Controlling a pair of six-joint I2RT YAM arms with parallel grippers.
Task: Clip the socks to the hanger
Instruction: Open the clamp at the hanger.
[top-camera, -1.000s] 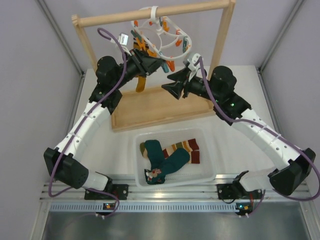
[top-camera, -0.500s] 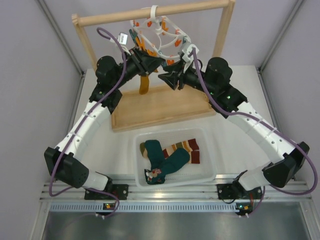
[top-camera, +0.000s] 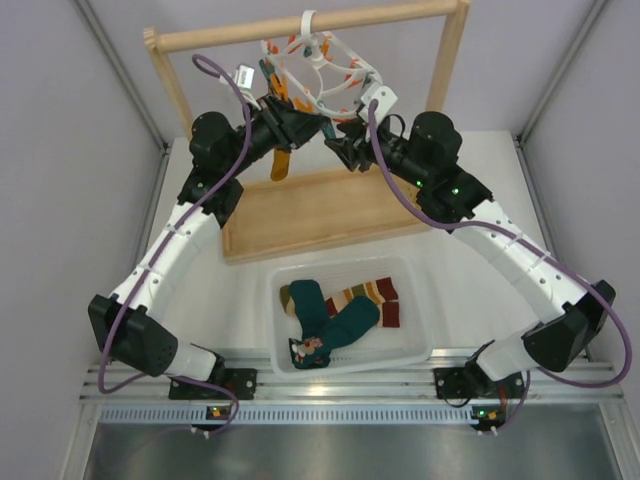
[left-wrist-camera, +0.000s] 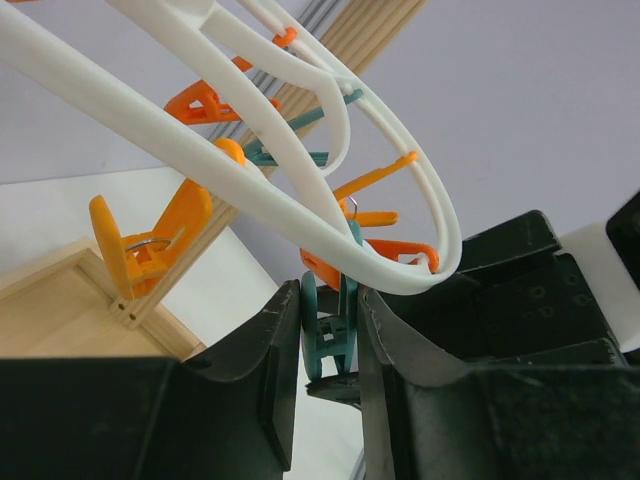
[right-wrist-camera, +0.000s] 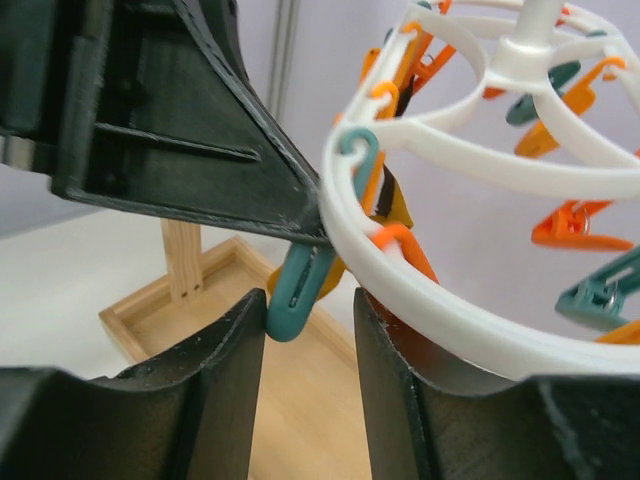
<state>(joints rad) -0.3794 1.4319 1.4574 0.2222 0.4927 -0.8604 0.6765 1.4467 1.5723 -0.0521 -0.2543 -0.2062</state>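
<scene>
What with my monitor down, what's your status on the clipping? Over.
Left gripper shut on teal clip. Right gripper straddling hanger clip, grip unclear. One sock hanging by hanger, others in bin. Grippers crowded close.

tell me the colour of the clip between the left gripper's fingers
Teal; the clip shows best in the left wrist view.

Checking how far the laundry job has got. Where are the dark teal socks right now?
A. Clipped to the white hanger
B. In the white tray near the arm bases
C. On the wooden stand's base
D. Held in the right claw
B: the teal socks lie in the white tray, alongside the striped socks.
</scene>
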